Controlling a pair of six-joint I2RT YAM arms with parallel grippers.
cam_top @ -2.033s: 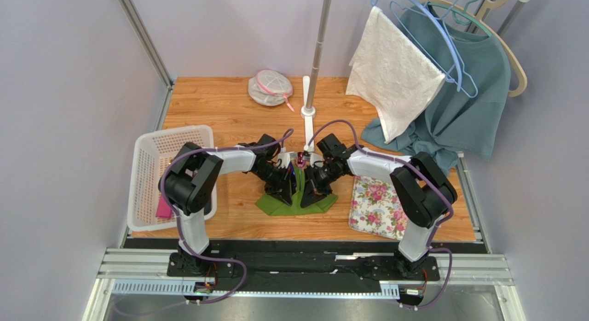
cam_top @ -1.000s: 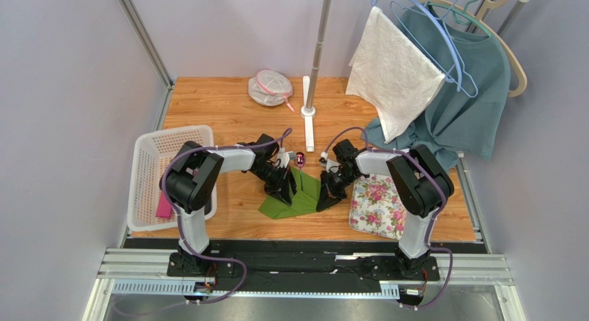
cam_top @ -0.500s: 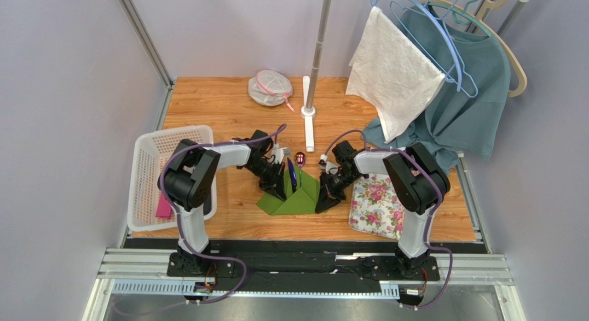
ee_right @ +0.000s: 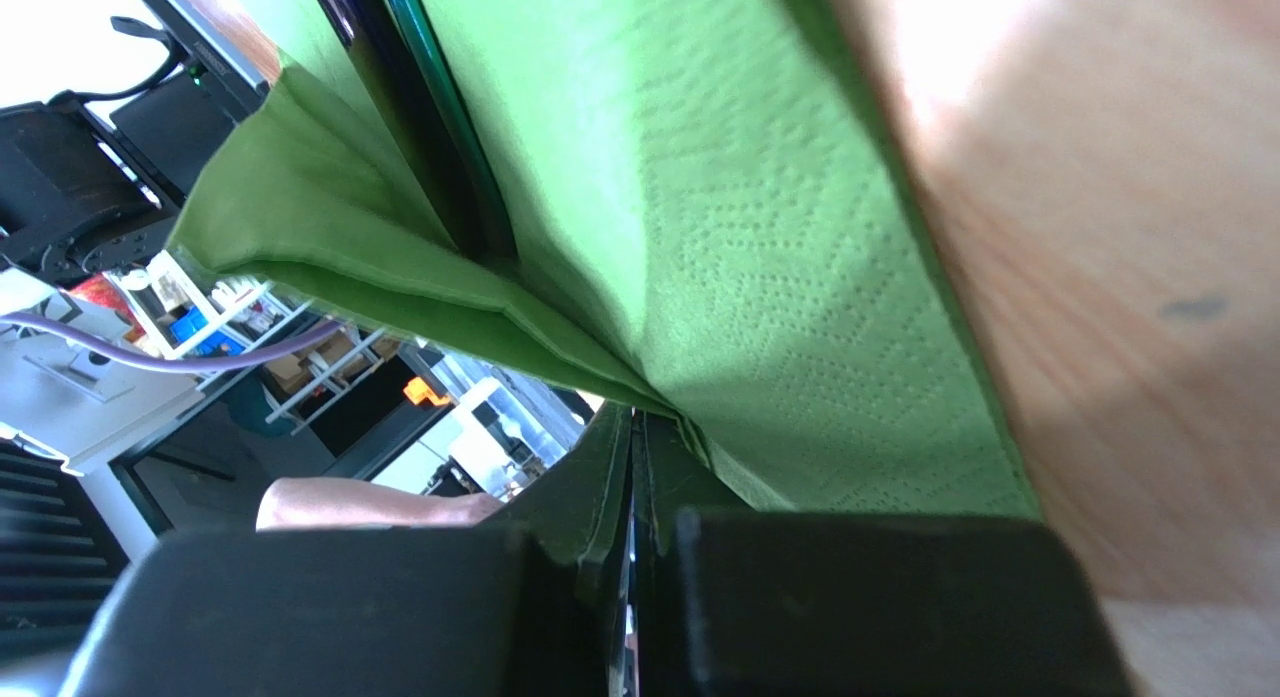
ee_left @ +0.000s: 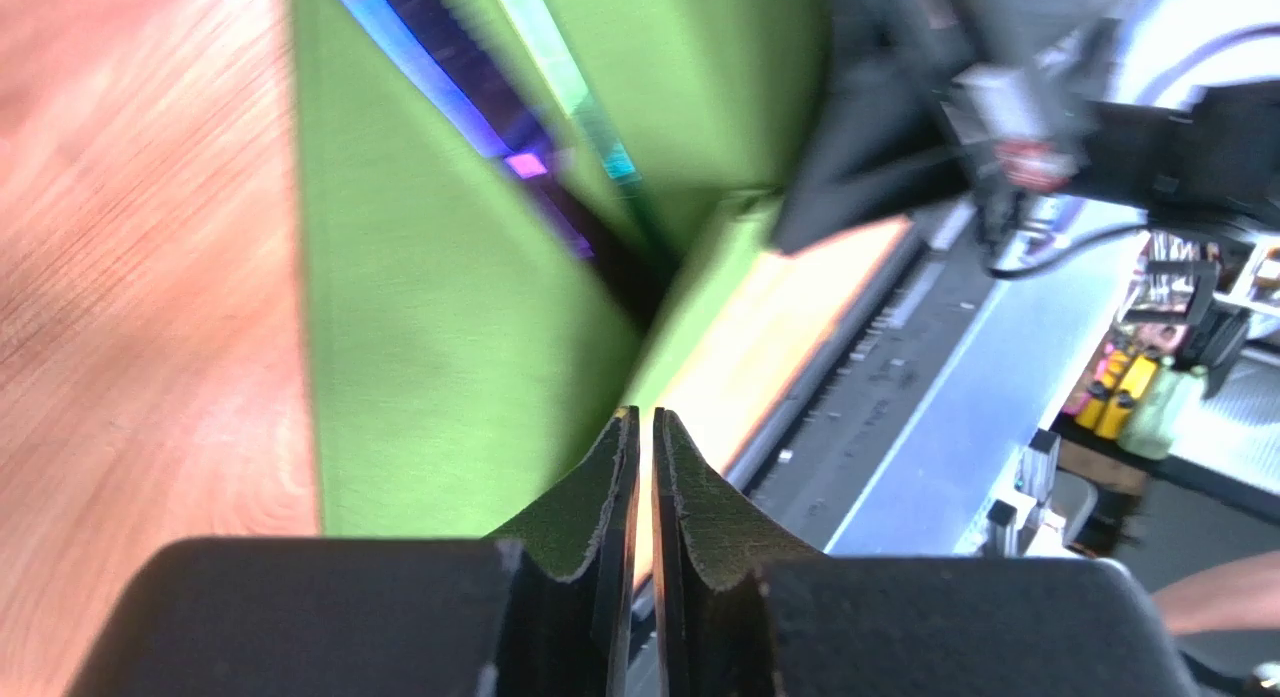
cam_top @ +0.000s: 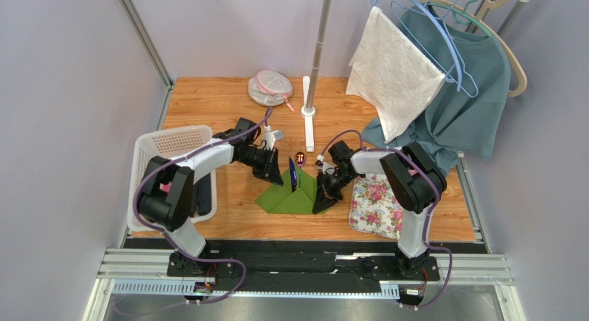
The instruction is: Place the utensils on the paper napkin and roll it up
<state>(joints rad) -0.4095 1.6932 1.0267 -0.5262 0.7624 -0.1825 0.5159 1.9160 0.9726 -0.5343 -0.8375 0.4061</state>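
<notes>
The green paper napkin (cam_top: pixel 287 196) lies at the table's middle, its right side raised into a fold. The utensils lie in the fold: a blue-purple stick (cam_top: pixel 293 174) and one with a glossy reddish head (cam_top: pixel 299 157). My right gripper (cam_top: pixel 322 195) is shut on the napkin's right edge; in the right wrist view (ee_right: pixel 639 420) the napkin (ee_right: pixel 751 262) runs into the jaws, with dark sticks (ee_right: pixel 428 142) behind. My left gripper (cam_top: pixel 271 172) is shut and empty at the napkin's upper left; in the left wrist view (ee_left: pixel 639 415) it hovers over the napkin (ee_left: pixel 436 307) and utensils (ee_left: pixel 496 120).
A white basket (cam_top: pixel 148 162) stands left, with a pink item inside. The floral mat (cam_top: pixel 377 205) lies right of the napkin. A pole on a white base (cam_top: pixel 308 127) and a mesh pouch (cam_top: pixel 269 87) are behind. A white cloth (cam_top: pixel 394 72) and teal garment (cam_top: pixel 463 100) hang at back right.
My left gripper has pulled back up and to the left, off the napkin. My right gripper stayed at the right edge, now lowered. The utensils now show in the fold.
</notes>
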